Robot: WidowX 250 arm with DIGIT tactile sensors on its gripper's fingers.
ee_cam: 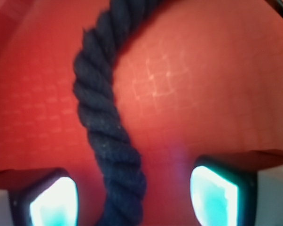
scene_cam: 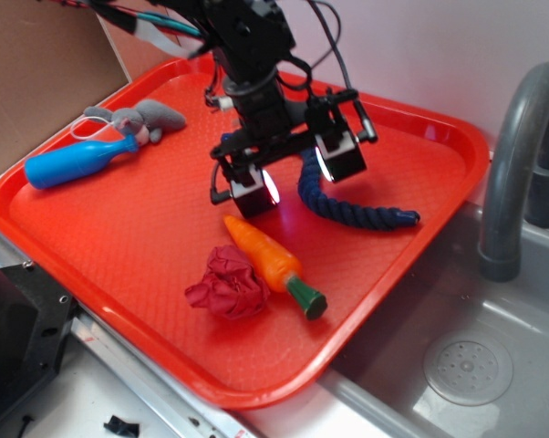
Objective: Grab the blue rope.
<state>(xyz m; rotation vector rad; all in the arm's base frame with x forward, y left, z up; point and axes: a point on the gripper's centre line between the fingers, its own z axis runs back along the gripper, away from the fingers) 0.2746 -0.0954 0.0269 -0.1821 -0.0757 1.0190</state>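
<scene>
Rope is running up between your two fingers in the wrist view, nearer the left pad. You are holding the gripper spread wide above it, pinching nothing. Centre over the strand, then drop straight down to the tray before closing. Farther off, the rope is curving away toward the tray's sink-side edge, clear of the carrot.

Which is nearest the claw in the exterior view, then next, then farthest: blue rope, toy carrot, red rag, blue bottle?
Measured from the claw:
1. Blue rope, running between its open fingers.
2. Toy carrot, just in front.
3. Red rag, beside the carrot, slightly farther.
4. Blue bottle, far side of the tray.
</scene>
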